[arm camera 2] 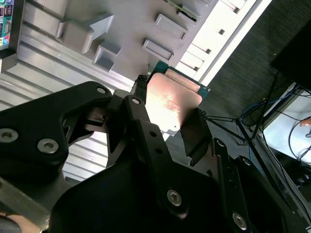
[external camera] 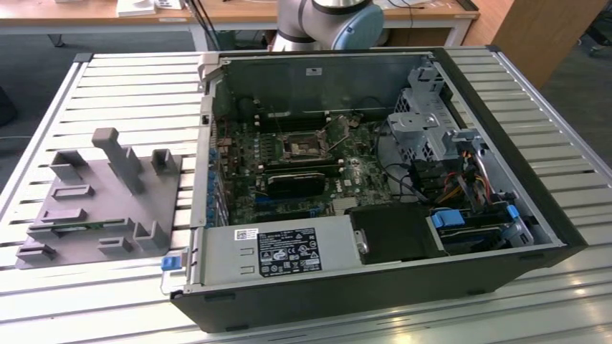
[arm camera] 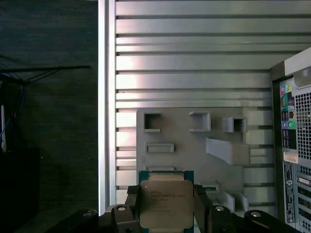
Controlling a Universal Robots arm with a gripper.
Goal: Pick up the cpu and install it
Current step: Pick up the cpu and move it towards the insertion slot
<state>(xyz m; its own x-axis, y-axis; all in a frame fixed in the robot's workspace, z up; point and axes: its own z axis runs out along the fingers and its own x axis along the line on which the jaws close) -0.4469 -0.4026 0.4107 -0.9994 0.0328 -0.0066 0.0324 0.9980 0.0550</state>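
Cpu [arm camera: 164, 206], just one, gripped between two jaws over one tray [arm camera: 189, 158].

cpu [arm camera: 164, 204] brushed metal lid, dull sheen; tray [external camera: 96, 208] matt grey plastic; table [external camera: 552, 93] ribbed shiny metal.

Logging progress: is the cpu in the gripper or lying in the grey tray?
In the gripper: both wrist views show the cpu clamped between its fingers, held clear of the grey tray.

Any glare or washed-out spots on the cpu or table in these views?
Second wrist view: the cpu shows a warm sheen, the table edge is blown out. First wrist view: cpu evenly lit. Exterior view: bright glare on table slats.
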